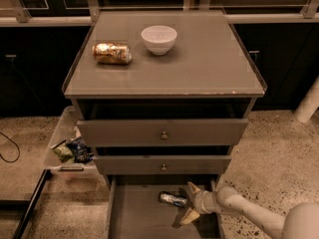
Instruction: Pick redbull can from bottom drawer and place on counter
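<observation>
one camera looks down over counter [199, 59], gripper [191, 202] at lower right.

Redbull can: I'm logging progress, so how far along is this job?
Done: the bottom drawer stands open. In hand: the gripper, open, sits at the right end of the redbull can, which lies on the drawer floor. Left: grasp it, lift it, set it on the counter.

Two cans are counted: one redbull can [173, 199] and one gold can [111, 53]. One bowl [159, 39] is seen on the one counter [209, 68]. Three drawers are counted: two knobbed drawers [124, 132] and one bottom drawer [139, 218]. One gripper [191, 202] is found in the bottom drawer, just beside the redbull can, its two fingers spread apart.
</observation>
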`<state>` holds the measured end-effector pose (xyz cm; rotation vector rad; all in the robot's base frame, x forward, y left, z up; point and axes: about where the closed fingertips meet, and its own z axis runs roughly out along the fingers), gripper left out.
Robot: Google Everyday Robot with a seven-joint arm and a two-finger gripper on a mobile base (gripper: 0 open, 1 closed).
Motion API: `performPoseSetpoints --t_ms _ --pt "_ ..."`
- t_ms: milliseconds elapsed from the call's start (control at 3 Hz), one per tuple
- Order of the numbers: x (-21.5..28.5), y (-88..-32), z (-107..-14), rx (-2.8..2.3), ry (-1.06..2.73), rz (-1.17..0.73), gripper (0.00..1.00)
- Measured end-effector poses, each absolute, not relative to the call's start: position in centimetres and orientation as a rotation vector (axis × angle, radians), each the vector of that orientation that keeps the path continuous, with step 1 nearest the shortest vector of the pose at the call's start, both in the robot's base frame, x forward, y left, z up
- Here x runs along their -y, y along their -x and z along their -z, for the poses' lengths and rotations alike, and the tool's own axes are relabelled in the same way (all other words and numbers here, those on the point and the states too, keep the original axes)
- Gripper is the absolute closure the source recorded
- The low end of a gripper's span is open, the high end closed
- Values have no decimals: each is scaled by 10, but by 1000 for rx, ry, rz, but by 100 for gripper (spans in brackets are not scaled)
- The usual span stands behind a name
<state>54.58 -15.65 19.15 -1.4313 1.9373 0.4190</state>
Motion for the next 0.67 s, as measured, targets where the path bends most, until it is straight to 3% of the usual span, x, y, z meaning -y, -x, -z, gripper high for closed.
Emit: performPoseSetpoints --t_ms 667 --pt "134 -575 -156 -1871 1408 -450 0"
